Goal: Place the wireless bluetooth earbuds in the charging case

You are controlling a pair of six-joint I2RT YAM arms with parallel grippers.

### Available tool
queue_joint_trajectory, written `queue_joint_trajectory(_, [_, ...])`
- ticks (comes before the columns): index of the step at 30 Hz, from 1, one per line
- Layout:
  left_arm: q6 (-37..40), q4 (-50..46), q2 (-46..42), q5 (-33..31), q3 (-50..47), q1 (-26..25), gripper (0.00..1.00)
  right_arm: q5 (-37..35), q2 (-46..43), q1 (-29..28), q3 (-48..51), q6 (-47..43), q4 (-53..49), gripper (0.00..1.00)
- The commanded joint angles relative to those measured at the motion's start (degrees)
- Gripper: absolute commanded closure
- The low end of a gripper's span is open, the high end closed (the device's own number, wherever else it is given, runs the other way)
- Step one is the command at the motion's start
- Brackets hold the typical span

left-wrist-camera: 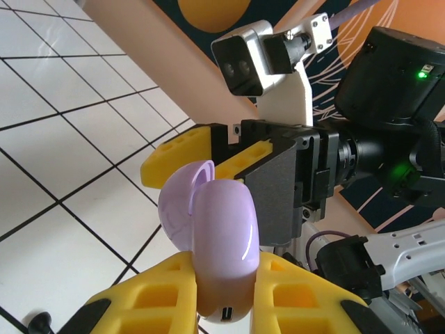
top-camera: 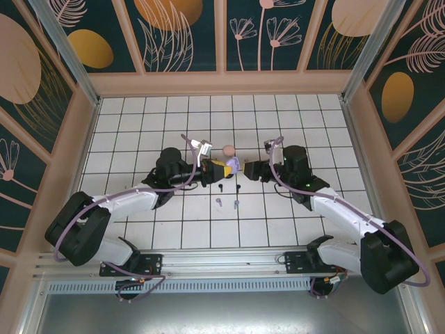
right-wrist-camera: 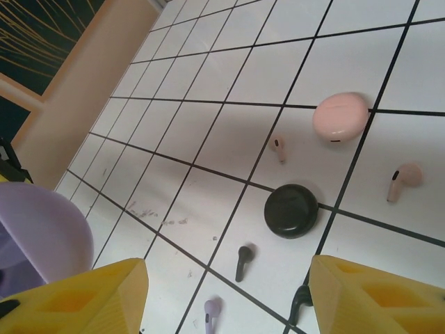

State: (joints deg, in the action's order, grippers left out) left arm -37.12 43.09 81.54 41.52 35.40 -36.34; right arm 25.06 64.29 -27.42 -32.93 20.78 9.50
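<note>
Where the two arms meet over the white tiled floor (top-camera: 292, 118), left gripper (left-wrist-camera: 224, 296) is clamped on a light purple rounded plastic charging case (left-wrist-camera: 222, 229), lid ajar. Right gripper (right-wrist-camera: 226, 296) sits just right of it, yellow fingers (right-wrist-camera: 375, 292) apart, nothing between them. Round pale pink case (right-wrist-camera: 341, 116) lies closed on the tiles, far side of the grippers, with the round black case (right-wrist-camera: 291, 210) near it. All buds are loose on the floor: pale pink earbuds (right-wrist-camera: 278, 147) either side of the pink case, black earbuds (right-wrist-camera: 243, 261) beside the black case, light purple earbuds (top-camera: 220, 202) nearest the arm bases.
</note>
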Motion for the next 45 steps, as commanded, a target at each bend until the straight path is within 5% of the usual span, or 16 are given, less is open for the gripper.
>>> queue_joint_trajectory(1, [-0.3,1.7,-0.7,0.9,1.2,-0.1,1.00,1.8,-4.1,0.3,0.6,1.3,0.1,0.37])
queue_joint_trajectory(10, [-1.1,2.5,0.0,2.4,1.8,-0.1,1.00,10.7,-9.2,0.3,1.1,2.3,0.6,0.43])
queue_joint_trajectory(45, [-2.1,3.5,0.6,3.3,2.1,-0.1,1.00,8.6,1.1,-2.9,-4.3,3.5,5.8,0.61])
